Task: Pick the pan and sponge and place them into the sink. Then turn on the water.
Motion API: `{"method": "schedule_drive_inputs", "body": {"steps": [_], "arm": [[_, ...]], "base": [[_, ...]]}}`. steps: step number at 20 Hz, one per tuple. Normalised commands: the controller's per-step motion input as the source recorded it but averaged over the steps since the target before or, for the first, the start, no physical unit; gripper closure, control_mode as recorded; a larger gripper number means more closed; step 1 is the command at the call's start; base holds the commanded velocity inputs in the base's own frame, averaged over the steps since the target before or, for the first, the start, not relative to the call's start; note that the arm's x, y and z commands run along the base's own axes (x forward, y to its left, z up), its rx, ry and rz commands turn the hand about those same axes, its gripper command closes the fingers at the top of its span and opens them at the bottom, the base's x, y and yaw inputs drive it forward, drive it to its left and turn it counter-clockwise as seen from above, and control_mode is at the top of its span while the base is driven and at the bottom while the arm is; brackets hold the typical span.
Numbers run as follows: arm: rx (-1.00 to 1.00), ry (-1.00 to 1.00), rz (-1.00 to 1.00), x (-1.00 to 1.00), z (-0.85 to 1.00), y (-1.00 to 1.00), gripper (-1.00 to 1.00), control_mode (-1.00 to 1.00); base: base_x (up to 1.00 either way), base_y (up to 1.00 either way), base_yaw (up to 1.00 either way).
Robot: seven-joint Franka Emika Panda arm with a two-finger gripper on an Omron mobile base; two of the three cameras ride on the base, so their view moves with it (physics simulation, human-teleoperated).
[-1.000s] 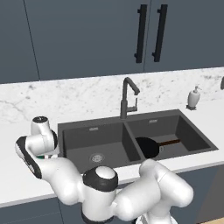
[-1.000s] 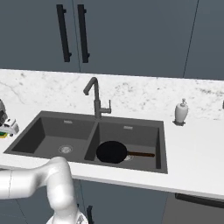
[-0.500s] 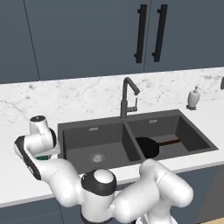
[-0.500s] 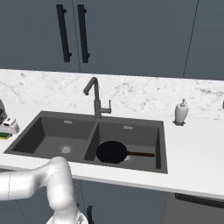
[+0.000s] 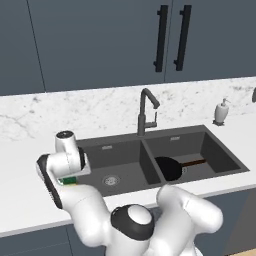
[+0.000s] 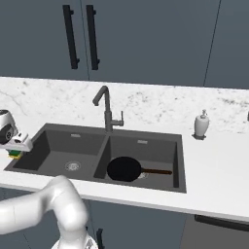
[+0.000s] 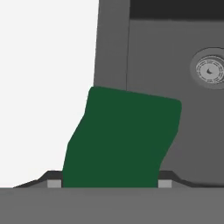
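Note:
My gripper (image 5: 69,176) hangs over the counter's edge at the left rim of the sink (image 5: 126,159), shut on the sponge (image 5: 69,180). In the hand view the sponge's green top (image 7: 122,140) spans the gap between the two fingertips (image 7: 54,183), with white counter to its left and the dark left basin to its right. From the right base view the sponge (image 6: 15,154) shows green over yellow under the gripper (image 6: 15,150). The black pan (image 5: 167,168) lies in the right basin with its brownish handle pointing right; it also shows as the pan (image 6: 124,169).
The dark gooseneck faucet (image 5: 144,112) stands behind the divider between the basins. A white soap dispenser (image 5: 221,112) sits on the counter to the sink's right. The left basin's round drain (image 7: 210,69) lies bare. Dark cabinets hang above the counter.
The jaws have closed onto the sponge. The hand, with the sponge in it, has shifted a little toward the left basin.

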Motion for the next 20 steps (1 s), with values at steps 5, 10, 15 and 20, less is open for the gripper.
{"method": "schedule_drive_inputs", "body": {"steps": [5, 10, 15, 20], "arm": [[0.04, -0.09, 0.0, -0.19, 0.85, -0.67, 1.0, -1.0], [0.11, -0.02, 0.0, -0.11, 0.83, -0.77, 1.0, -1.0], [0.07, 0.0, 0.0, -0.23, 0.46, -0.94, 1.0, -1.0], [0.0, 0.0, 0.0, -0.24, 0.09, -1.0, 1.0, -1.0]], "base": [[0.0, 0.0, 0.0], [0.0, 0.0, 0.0], [0.0, 0.0, 0.0], [0.0, 0.0, 0.0]]}}
